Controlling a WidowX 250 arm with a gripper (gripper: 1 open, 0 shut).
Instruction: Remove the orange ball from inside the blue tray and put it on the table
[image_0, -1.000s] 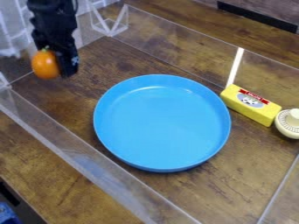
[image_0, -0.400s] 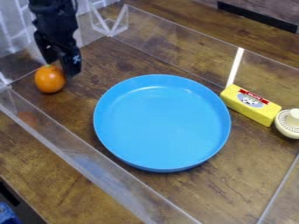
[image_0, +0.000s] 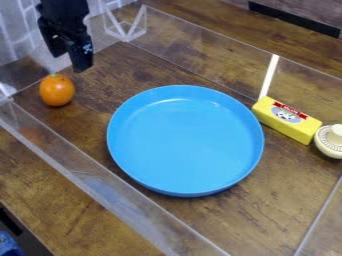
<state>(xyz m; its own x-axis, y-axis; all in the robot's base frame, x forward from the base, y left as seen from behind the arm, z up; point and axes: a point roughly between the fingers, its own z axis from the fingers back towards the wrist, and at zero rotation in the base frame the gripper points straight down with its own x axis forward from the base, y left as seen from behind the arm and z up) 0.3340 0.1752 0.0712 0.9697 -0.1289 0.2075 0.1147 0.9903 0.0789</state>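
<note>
Camera view | we see the gripper (image_0: 71, 54) at upper left, above the orange ball (image_0: 56, 91), jaws apparently parted and holding nothing, though dark fingers blur the gap | ball rests on the table (image_0: 160, 60), left of the blue tray (image_0: 185, 139), apart from its rim | yellow box (image_0: 287, 119) at right edge

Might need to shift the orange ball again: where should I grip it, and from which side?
Grip the orange ball across its widest middle, coming straight down from above. It is a small, smooth sphere resting free on the table, left of the blue tray, so any jaw orientation should work. The open gripper hangs just above and behind it, so a short descent likely suffices.
</note>
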